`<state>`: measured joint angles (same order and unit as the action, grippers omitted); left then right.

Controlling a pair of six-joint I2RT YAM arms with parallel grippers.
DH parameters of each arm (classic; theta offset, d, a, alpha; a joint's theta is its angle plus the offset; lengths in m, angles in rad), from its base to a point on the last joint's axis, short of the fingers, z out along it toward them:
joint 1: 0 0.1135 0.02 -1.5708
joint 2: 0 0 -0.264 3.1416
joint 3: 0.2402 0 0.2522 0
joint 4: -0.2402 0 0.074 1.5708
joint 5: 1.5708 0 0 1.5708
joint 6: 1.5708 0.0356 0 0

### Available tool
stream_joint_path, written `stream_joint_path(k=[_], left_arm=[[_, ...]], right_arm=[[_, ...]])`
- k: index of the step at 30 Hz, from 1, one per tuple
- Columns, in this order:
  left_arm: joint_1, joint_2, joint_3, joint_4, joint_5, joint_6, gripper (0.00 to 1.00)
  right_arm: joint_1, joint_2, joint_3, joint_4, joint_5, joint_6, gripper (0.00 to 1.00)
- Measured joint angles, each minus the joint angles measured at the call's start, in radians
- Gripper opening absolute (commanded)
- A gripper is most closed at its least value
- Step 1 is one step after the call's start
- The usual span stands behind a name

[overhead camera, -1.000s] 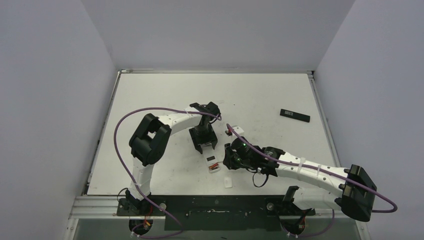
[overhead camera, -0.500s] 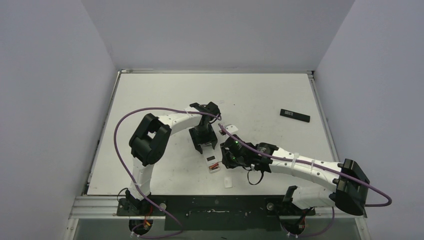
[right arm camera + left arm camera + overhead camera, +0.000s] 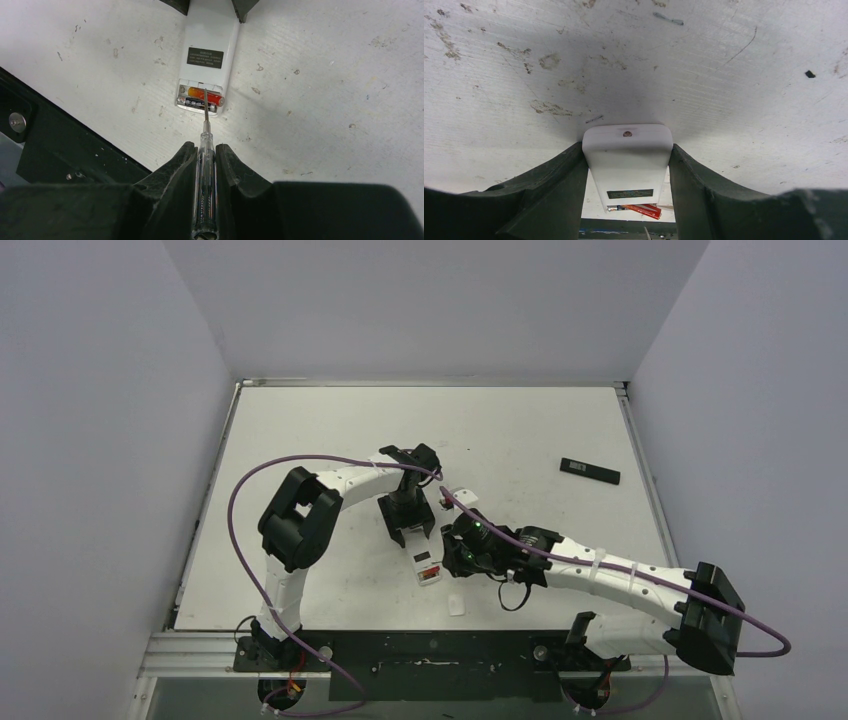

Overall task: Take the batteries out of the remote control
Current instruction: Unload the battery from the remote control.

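1. left gripper (image 3: 626,150): arm bent, wrist pointing down, jaws clamped on both sides of white remote (image 3: 209,50).
2. compartment (image 3: 200,98) at remote's near end, uncovered: 2 batteries (image 3: 202,93), 1 reddish, 1 dark, just ahead of right gripper (image 3: 205,150).
3. right gripper: arm stretched low leftward, clenched on screwdriver (image 3: 204,170), tip over the batteries.

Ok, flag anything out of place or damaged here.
The white rectangular remote lies face down, its end compartment uncovered, reddish battery and dark battery exposed; a small white plastic piece lies loose, apart from it.
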<state>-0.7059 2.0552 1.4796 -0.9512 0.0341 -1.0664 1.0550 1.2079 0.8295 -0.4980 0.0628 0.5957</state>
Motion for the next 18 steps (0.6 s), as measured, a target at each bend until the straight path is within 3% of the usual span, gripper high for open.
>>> stream_joint_path(k=[18], left_arm=[[0.000, 0.000, 0.000, 0.000, 0.000, -0.002, 0.00]], right_arm=[[0.047, 0.094, 0.021, 0.018, -0.050, -0.008, 0.05]])
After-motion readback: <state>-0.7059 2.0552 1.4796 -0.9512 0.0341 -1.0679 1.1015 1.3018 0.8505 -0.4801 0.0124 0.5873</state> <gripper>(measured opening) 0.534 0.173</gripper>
